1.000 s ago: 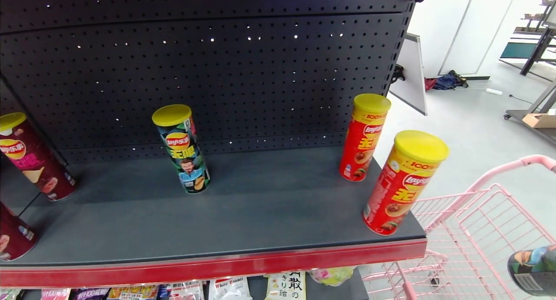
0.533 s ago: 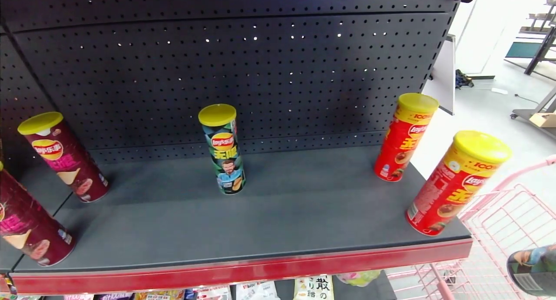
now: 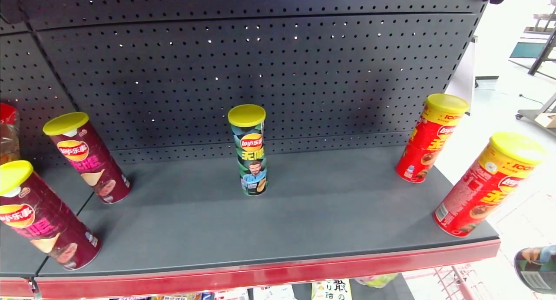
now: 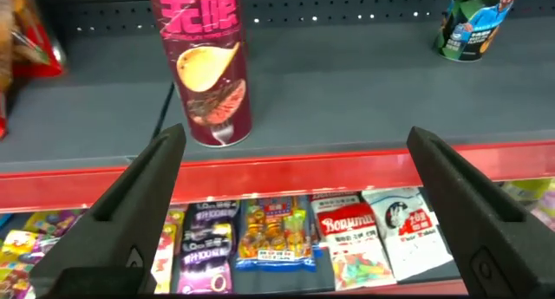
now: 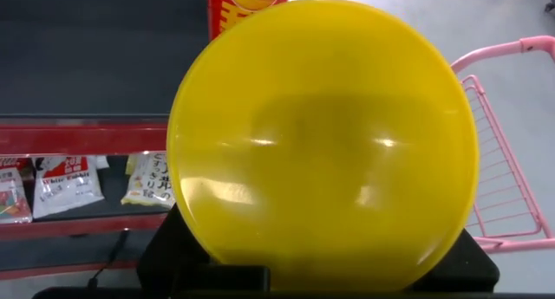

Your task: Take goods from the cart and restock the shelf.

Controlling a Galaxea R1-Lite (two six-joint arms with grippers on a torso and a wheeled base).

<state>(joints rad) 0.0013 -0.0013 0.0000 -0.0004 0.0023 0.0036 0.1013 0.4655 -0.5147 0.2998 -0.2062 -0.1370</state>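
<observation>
On the dark grey shelf (image 3: 304, 230) with a red front edge, a green-black chip can (image 3: 251, 150) stands upright near the back middle. Two red cans (image 3: 430, 137) (image 3: 488, 185) stand at its right end, two maroon cans (image 3: 87, 156) (image 3: 39, 217) at the left. My right gripper (image 5: 329, 269) is shut on another green-black can (image 3: 536, 269), held low off the shelf's right front corner; its yellow lid (image 5: 323, 143) faces the right wrist camera. My left gripper (image 4: 295, 139) hangs open before the red edge, near a maroon can (image 4: 208, 69).
A perforated back wall (image 3: 260, 65) closes the shelf behind. Snack bags (image 4: 277, 238) lie on the lower shelf. The pink wire cart (image 5: 512, 152) stands right of the shelf. Bare shelf board lies between the middle can and the red cans, and in front of it.
The head camera has swung left, so the whole shelf slid right in the picture and the cart mostly left it. The held can stays at the lower right corner.
</observation>
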